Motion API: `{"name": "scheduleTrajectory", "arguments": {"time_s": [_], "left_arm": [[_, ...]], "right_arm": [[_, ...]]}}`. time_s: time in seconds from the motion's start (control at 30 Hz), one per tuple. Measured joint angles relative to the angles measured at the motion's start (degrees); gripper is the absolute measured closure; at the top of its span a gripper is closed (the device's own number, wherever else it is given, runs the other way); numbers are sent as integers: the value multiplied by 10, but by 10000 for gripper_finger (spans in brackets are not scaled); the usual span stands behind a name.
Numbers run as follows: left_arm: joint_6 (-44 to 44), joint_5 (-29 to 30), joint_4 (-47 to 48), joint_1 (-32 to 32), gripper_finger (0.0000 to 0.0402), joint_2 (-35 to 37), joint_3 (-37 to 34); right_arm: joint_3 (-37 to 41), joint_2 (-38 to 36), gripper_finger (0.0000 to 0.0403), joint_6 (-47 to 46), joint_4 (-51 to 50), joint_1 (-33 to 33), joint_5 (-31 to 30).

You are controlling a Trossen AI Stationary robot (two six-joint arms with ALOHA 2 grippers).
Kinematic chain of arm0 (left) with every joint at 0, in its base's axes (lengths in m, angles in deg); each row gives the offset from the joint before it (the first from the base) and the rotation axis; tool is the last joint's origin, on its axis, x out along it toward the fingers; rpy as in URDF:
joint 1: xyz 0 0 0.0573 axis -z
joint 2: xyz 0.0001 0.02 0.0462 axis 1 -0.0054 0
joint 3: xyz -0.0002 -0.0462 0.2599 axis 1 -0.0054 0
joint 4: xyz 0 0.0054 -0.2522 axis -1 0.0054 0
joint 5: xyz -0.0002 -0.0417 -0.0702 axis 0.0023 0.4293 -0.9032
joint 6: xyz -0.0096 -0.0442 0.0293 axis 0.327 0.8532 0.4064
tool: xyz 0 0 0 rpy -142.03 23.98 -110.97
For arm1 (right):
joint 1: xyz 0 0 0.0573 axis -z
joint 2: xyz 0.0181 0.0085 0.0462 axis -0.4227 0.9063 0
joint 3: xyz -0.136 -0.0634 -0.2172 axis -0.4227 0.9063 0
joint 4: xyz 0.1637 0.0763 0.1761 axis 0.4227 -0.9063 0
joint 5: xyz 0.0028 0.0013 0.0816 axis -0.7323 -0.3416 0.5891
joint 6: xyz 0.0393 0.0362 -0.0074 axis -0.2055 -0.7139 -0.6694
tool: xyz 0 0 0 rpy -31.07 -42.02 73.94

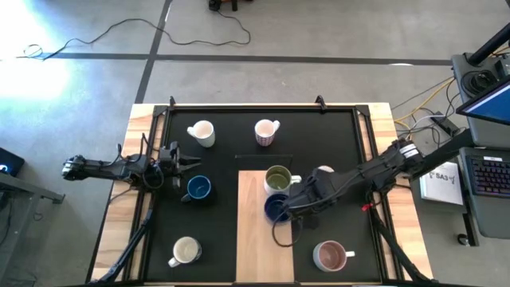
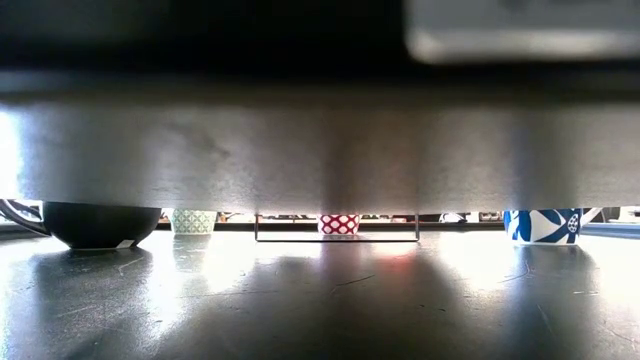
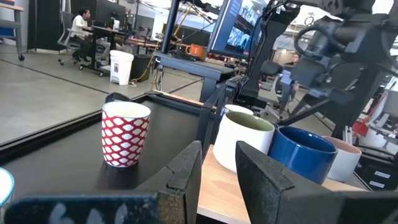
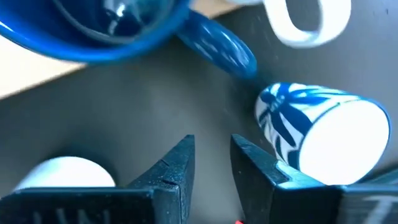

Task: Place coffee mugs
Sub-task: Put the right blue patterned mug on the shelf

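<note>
On the wooden board stand a white mug with an olive inside and a dark blue mug, each on its base. My right gripper points down over the black mat just right of the board. It is open beside the blue mug's handle, with nothing between its fingers. A blue-and-white patterned mug stands close beside it. My left gripper waits level at the left edge, open and holding nothing, next to another dark blue mug.
Further mugs stand on the mat: a white one and a pink-patterned one at the far side, a white one at the near left, and one with a maroon-pink inside at the near right. A low rail frames the mat.
</note>
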Motion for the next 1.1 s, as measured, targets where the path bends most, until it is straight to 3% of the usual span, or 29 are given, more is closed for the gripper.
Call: {"name": "scheduleTrajectory", "arguments": {"time_s": [0.3, 0.63, 1.1], "left_arm": [[0, 0, 0, 0, 319, 0, 0], [0, 0, 0, 0, 319, 0, 0], [0, 0, 0, 0, 319, 0, 0]], "right_arm": [[132, -83, 307, -28, 16, 22, -26], [247, -182, 307, -28, 137, 82, -29], [321, -195, 328, -10, 203, 124, -14]]}}
